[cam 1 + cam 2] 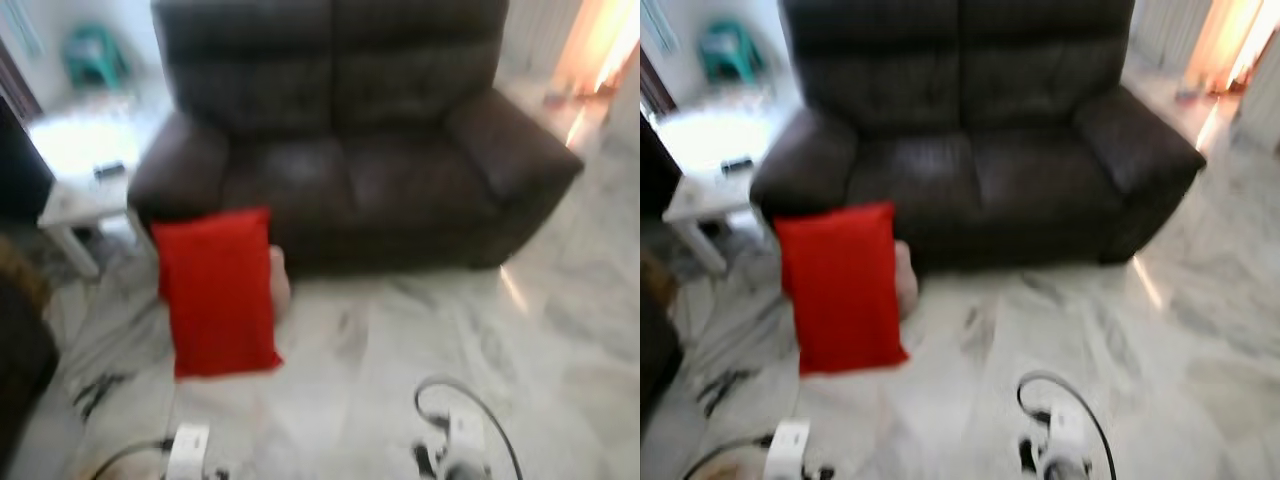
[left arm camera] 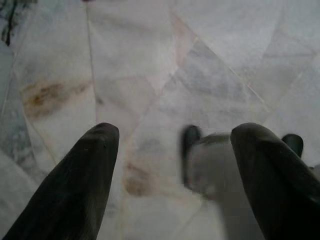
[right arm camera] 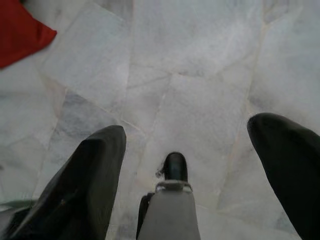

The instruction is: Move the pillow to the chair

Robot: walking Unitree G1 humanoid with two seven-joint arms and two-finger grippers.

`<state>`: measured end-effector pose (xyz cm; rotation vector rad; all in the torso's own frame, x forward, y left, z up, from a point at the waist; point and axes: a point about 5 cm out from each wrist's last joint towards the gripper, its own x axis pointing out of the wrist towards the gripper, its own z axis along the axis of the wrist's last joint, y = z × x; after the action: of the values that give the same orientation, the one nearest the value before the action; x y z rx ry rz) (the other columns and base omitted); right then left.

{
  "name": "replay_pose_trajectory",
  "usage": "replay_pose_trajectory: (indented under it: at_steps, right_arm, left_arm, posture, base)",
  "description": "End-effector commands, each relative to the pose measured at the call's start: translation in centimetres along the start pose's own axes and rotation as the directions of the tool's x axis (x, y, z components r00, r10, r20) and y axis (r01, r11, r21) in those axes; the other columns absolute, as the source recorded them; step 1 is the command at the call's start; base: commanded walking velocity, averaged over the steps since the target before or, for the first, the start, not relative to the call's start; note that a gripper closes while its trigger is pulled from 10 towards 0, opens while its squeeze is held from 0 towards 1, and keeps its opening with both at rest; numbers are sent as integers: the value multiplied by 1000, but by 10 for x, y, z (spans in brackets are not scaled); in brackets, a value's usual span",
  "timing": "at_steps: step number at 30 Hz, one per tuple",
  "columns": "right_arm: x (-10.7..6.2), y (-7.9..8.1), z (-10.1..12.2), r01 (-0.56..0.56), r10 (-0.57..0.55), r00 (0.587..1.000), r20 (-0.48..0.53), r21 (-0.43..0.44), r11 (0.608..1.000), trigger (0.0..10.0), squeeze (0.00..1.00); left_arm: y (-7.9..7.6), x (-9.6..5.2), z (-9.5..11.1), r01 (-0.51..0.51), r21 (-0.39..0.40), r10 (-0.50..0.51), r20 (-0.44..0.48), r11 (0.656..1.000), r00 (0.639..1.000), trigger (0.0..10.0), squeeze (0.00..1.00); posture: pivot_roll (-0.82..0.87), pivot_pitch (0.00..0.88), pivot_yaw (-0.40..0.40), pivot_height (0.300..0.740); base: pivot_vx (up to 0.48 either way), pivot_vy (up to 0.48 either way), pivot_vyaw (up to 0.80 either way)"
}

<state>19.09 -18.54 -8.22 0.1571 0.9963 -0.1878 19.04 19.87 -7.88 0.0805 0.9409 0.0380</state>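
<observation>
A small white counter [image 1: 85, 205] with a dark object on it stands just left of the dark brown leather two-seat sofa [image 1: 350, 130], beside its left armrest. Behind that counter, further left of the sofa, a teal plastic chair [image 1: 95, 55] sits by the wall, blurred. The red rectangular fabric pillow [image 1: 215, 290] stands upright on the pale marble floor [image 1: 560, 330], leaning against the sofa's front at its left end, with something pale tucked just behind it. Both arms hang low in front of the sofa, apart from the pillow. The left gripper [image 2: 172, 150] points down at the floor tiles, its jaws spread wide with nothing between them. The right gripper [image 3: 187, 150] also faces the floor, jaws wide and empty, with one corner of the pillow at the edge of its wrist view.
</observation>
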Motion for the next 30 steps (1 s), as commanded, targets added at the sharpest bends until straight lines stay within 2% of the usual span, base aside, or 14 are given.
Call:
replay_pose_trajectory:
  at_steps: [1,21,26,28,30]
  right_arm:
    - [1,11,3,-28,29,1000,5,-8,1000,10000,0]
    - [1,13,4,-46,46,999,15,-15,999,10000,0]
    - [1,13,6,-54,55,998,15,-73,996,10000,0]
    - [1,13,7,-72,74,997,12,-117,991,10000,0]
    - [1,13,7,-71,72,997,11,-107,992,10000,0]
  left_arm:
    - [7,-2,-6,-17,26,17,-18,1000,1000,10000,0]
    - [8,-2,-6,-13,-10,13,-13,1000,1000,10000,0]
    - [8,-2,-6,-14,-9,14,-14,1000,1000,10000,0]
    - [8,-2,-6,-14,-9,14,-15,1000,1000,10000,0]
    - [7,-2,-6,-12,-10,12,-15,1000,1000,10000,0]
  posture:
    - [33,0,4,740]
    - [31,0,9,740]
    - [30,0,8,740]
    - [30,0,8,740]
    - [31,0,8,740]
  base:
    - [0,0,0]
    - [0,0,0]
    - [0,0,0]
    - [0,0,716]
    - [0,0,800]
